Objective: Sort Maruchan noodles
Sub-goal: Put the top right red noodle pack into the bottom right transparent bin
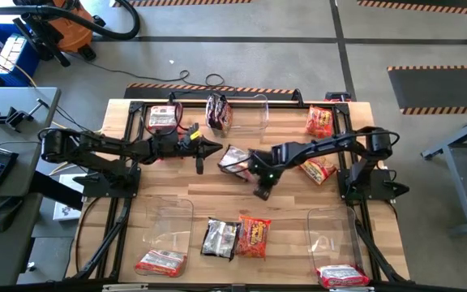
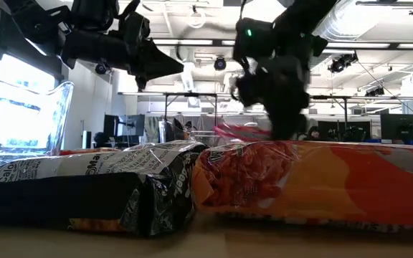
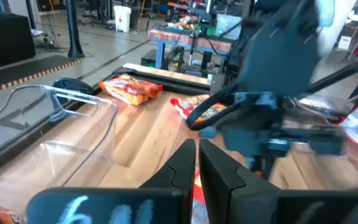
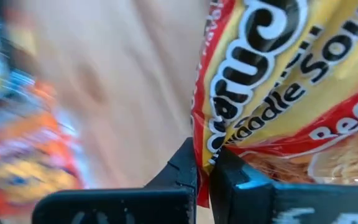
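Right gripper [image 4: 204, 163] pinches the edge of a red-and-yellow noodle packet [image 4: 278, 87], fingers pressed together on the wrapper, above the middle of the wooden table [image 1: 290, 207]. Just beside it on the table lies a dark packet [image 1: 235, 159]. Left gripper [image 1: 209, 148] hovers near that dark packet, its fingers [image 3: 179, 165] closed together and holding nothing.

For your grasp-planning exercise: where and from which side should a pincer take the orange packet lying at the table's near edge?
Grip the orange packet by one short crimped end, coming straight down from above. It lies flat on the table, and the dark packet crowds one long side.
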Robot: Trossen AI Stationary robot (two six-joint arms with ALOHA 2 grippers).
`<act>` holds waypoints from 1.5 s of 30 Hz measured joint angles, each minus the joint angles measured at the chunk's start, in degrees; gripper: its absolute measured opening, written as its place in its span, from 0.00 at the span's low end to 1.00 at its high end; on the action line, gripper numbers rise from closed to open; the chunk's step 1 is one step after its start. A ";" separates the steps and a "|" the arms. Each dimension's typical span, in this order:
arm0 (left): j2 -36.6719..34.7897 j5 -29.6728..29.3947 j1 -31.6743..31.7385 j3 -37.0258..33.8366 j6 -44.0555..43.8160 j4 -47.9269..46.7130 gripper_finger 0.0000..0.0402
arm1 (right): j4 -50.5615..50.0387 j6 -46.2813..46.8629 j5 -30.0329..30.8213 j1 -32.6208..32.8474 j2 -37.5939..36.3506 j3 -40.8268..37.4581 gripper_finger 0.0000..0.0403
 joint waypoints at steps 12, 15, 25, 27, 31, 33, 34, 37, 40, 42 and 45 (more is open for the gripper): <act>-7.08 -23.71 -11.04 -0.07 7.09 -7.83 0.00 | 29.08 -2.66 0.90 -0.09 0.00 0.00 0.00; -9.81 -35.14 -15.81 -0.07 8.10 -11.62 0.02 | 35.06 -3.61 2.29 -1.30 0.00 0.00 0.00; -10.72 -47.89 -26.40 0.04 0.29 -17.58 0.23 | 51.70 -4.81 7.51 -4.84 0.00 0.00 0.00; -8.81 -50.90 -27.17 0.02 -0.37 -17.89 0.29 | 54.08 -4.81 8.02 -5.20 0.00 0.00 0.00; -4.93 -60.90 -28.13 0.02 2.34 -16.51 0.40 | 57.80 -4.51 7.92 -5.64 0.00 0.00 0.00; -3.46 -65.03 -28.20 0.03 3.11 -14.22 0.44 | 58.74 -4.36 7.95 -5.66 -0.02 0.00 0.00; -2.94 -66.49 -28.20 0.03 3.64 -13.03 0.46 | 59.01 -4.35 7.95 -5.66 -0.02 0.00 0.00; -1.75 -66.38 -28.18 0.02 4.01 -9.83 0.50 | 59.76 -4.35 7.90 -5.66 -0.02 0.00 0.00; -1.68 -61.42 -28.16 0.02 3.78 -8.91 0.53 | 60.23 -4.63 8.09 -5.65 -0.04 0.00 0.00; -1.68 -59.82 -28.17 0.02 3.13 -8.88 0.53 | 60.67 -4.78 8.43 -5.53 -0.04 -0.02 0.00; -1.68 -60.16 -28.13 0.02 1.81 -8.50 0.53 | 61.80 -4.87 9.02 -5.61 -0.04 -0.02 0.00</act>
